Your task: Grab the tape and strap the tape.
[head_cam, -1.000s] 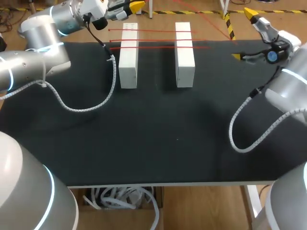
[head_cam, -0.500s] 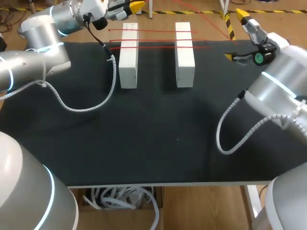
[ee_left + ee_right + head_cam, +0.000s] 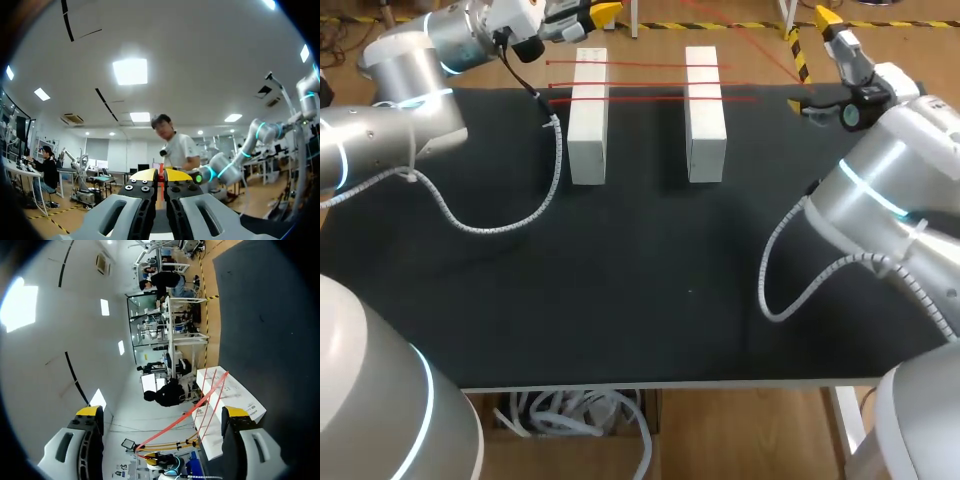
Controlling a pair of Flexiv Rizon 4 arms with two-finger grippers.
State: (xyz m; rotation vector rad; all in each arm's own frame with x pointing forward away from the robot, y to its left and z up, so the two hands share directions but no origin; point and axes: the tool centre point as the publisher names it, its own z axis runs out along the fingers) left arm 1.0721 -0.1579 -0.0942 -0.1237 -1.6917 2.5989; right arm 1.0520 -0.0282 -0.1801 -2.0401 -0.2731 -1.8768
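Note:
Thin red tape [image 3: 640, 98] runs in three strands across two white blocks [image 3: 588, 115] [image 3: 705, 112] at the back of the black table. One more strand [image 3: 750, 45] slants off past the far edge toward the right. My left gripper [image 3: 605, 12] hangs beyond the far edge behind the left block, shut on the red tape [image 3: 161, 174], which shows between its yellow tips. My right gripper [image 3: 815, 60] is at the back right corner, wide open. In the right wrist view a tape strand [image 3: 192, 407] crosses between its fingers [image 3: 90, 412], touching neither, with the blocks [image 3: 227, 400] ahead.
The left arm's white cable [image 3: 510, 218] loops over the table to the left of the left block. The right arm's cable [image 3: 785, 285] hangs over the right half. The black table top [image 3: 650, 270] stretches to the front edge.
My right arm has swung in over the table's right side, and its open gripper has shifted slightly left toward the slanting tape strand. The left arm and the blocks have not moved.

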